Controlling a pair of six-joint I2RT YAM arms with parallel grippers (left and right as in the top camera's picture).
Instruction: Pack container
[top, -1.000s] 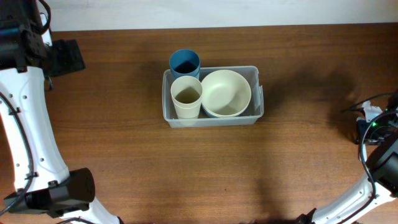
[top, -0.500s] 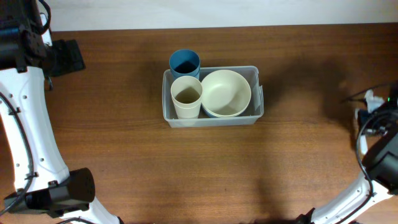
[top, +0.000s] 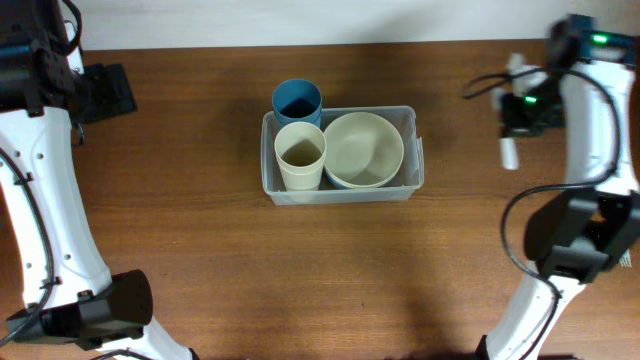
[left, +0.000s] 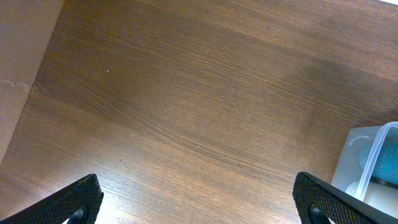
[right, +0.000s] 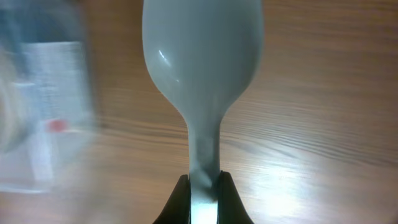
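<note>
On the brown worktop (top: 200, 250) we see the clear container (top: 340, 193), holding a cream bowl (top: 364, 150) and cream cup (top: 300, 155), at centre, well apart from both the right claw (right: 204, 190), clenched on the handle of a pale fork (right: 202, 74), and the left claw (left: 196, 196), spread wide.

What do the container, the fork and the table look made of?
The container: translucent, slightly frosted walls with a moulded rim, likely plastic. The fork: pale grey-white, glossy with a highlight; plastic likely, ceramic possible. The table: brown wood grain, matte; solid or laminate unclear.
</note>
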